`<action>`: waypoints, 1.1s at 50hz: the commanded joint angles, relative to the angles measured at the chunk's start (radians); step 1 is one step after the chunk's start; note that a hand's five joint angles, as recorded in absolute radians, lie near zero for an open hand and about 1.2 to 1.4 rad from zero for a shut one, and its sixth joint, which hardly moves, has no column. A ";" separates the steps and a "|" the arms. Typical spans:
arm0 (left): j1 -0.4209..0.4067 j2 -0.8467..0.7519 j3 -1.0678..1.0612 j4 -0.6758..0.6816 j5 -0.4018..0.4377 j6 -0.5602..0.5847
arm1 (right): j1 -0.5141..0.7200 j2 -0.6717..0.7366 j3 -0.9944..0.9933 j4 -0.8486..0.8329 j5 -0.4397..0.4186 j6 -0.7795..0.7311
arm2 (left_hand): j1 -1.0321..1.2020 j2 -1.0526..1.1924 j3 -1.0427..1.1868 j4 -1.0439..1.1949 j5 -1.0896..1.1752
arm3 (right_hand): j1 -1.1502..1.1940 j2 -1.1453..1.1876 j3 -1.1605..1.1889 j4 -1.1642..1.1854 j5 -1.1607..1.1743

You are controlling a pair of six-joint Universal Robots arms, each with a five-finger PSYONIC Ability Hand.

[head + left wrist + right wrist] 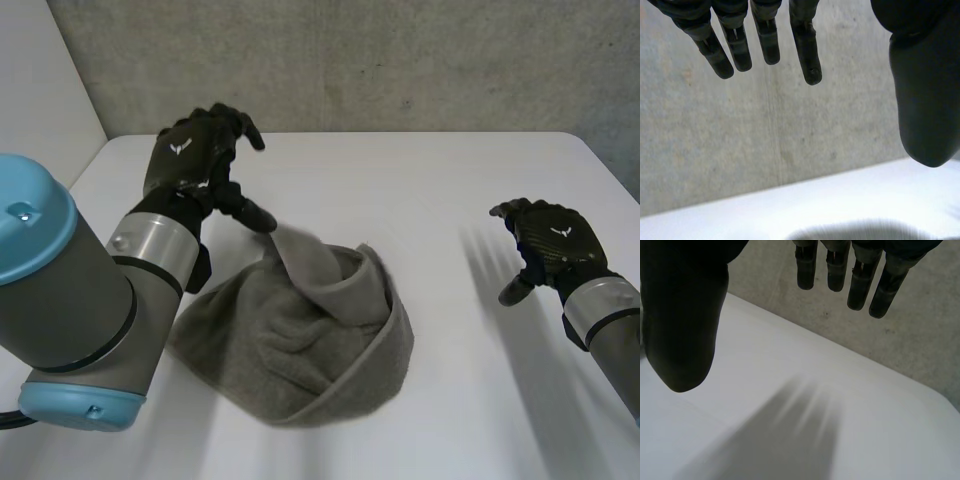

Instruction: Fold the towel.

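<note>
White table (450, 180), grey concrete wall (400, 60)

You are looking at a white table (450, 180) that is carrying one thing. A grey towel (300, 350) is lying crumpled on its near half, sitting slightly toward the robot's left.

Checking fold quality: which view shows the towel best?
The head view: nearly the whole grey towel lies crumpled on the white table. The left wrist view catches just a sliver of its edge past the left hand; the right wrist view faces table and wall.
</note>
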 commanded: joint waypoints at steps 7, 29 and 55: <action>0.036 0.209 0.106 -0.130 0.022 0.000 | 0.107 -0.204 -0.208 0.222 0.043 0.016 | -0.486 -0.101 -0.094 -0.105 -0.237 | -0.062 -0.075 -0.068 -0.077 -0.057; 0.079 0.193 0.292 -0.520 0.011 0.003 | 0.199 -0.229 -0.472 0.420 0.166 0.091 | -0.500 -0.115 -0.108 -0.120 -0.252 | -0.062 -0.075 -0.068 -0.077 -0.057; 0.085 0.114 0.233 -0.522 0.016 0.224 | 0.202 -0.175 -0.456 0.449 -0.011 -0.092 | -0.512 -0.127 -0.120 -0.132 -0.264 | -0.062 -0.075 -0.068 -0.077 -0.057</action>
